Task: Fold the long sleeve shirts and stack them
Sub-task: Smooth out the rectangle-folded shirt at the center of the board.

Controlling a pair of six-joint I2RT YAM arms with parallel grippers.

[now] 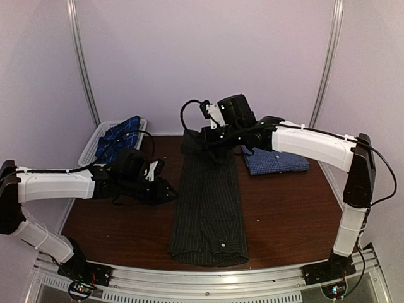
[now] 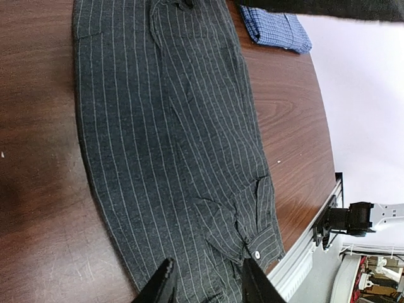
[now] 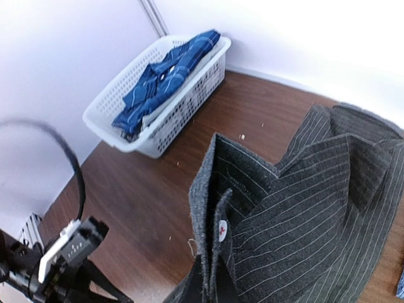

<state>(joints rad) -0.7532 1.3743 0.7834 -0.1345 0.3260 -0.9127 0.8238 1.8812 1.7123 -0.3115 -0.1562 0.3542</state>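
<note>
A dark reddish-brown wooden table (image 1: 284, 208) fills the floor of a booth with pale, plain walls (image 1: 208, 57). 2 slim metal posts (image 1: 85, 69) lean up the back corners, and a ribbed aluminium rail (image 1: 208, 278) runs along the near edge, where both arms are bolted. At the far left corner sits a white mesh basket (image 3: 189, 95) with the navy blue plaid shirt (image 3: 167, 72) heaped inside it. The blue-and-white check shirt (image 1: 278, 161) lies folded flat at the far right of the table. The charcoal-black pinstripe shirt (image 1: 208, 208) lies down the middle as 1 long narrow strip, its sides turned inward. Its near end almost reaches the rail, and a cuff with a pale button (image 2: 257, 253) lies on top there. Its far end is raised off the wood in loose, bunched folds. The right gripper (image 3: 209, 284) is closed tight on an edge of that raised cloth. The left gripper (image 2: 208, 265) hangs low at the strip's left edge with its jaws partly apart and nothing between them.
</note>
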